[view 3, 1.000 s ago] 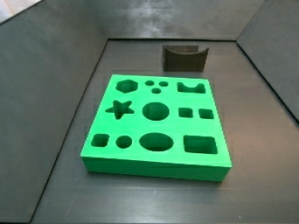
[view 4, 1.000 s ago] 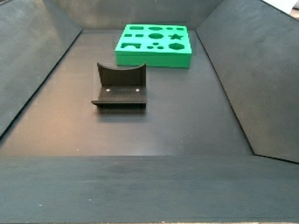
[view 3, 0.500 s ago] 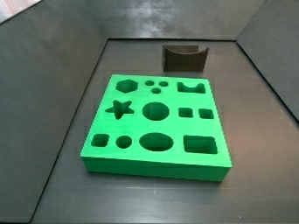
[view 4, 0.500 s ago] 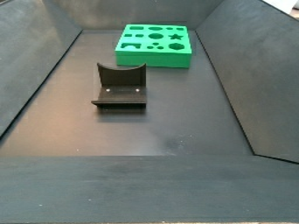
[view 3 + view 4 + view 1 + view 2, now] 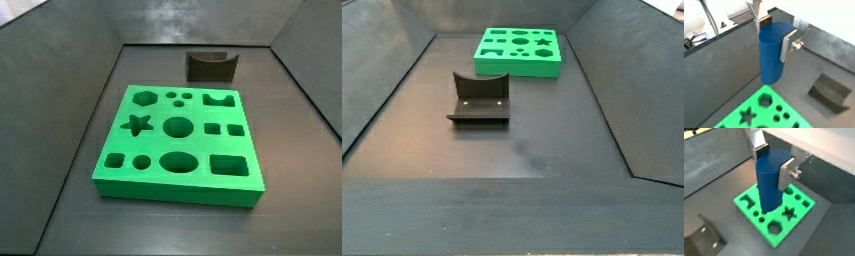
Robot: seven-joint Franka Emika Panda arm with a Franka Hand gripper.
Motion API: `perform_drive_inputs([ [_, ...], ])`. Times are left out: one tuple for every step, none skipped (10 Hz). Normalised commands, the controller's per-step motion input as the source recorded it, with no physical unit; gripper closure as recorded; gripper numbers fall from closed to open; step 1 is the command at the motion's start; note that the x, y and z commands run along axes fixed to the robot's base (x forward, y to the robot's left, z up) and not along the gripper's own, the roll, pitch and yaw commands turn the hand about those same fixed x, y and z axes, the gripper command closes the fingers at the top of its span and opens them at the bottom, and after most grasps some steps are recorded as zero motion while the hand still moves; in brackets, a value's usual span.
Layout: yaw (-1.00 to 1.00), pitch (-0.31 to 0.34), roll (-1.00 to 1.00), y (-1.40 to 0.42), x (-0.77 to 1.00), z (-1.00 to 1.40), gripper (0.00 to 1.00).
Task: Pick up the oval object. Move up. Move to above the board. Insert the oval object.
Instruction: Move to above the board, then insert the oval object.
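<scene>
My gripper [image 5: 774, 32] is shut on the oval object [image 5: 772, 55], a smooth blue peg that hangs upright between the silver fingers [image 5: 789, 45]; it shows in both wrist views [image 5: 771, 180]. The board [image 5: 777, 210], a bright green slab with many cut-out holes, lies well below the peg in both wrist views [image 5: 761, 112]. In both side views the board [image 5: 177, 142] lies on the dark floor [image 5: 519, 50]. The gripper and the peg are out of view in both side views.
The fixture [image 5: 211, 66], a dark L-shaped bracket, stands behind the board in a side view and nearer the camera in a side view [image 5: 478, 100]. It also shows in both wrist views [image 5: 832, 91] [image 5: 699, 240]. Dark sloping walls [image 5: 67, 90] enclose the floor.
</scene>
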Motion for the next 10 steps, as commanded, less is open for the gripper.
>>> perform_drive_inputs([
  [0.01,0.094,0.02,-0.75,0.34,-0.01,1.00],
  [0.01,0.095,0.04,-0.49,0.24,0.00,1.00],
  [0.01,0.094,0.05,-0.29,0.17,0.01,1.00],
  [0.01,0.085,0.05,-0.18,0.11,0.02,1.00],
  [-0.01,0.000,-0.01,-0.12,0.00,-0.07,1.00],
  [-0.03,0.000,0.00,-0.24,0.04,-0.15,1.00],
  [-0.11,0.000,0.00,-0.31,0.08,-0.08,1.00],
  [-0.16,0.000,0.00,-0.33,0.13,-0.11,1.00],
  [-0.20,0.000,0.00,-0.38,0.12,-0.12,1.00],
  [-0.43,0.000,0.00,-0.33,0.09,-0.06,1.00],
])
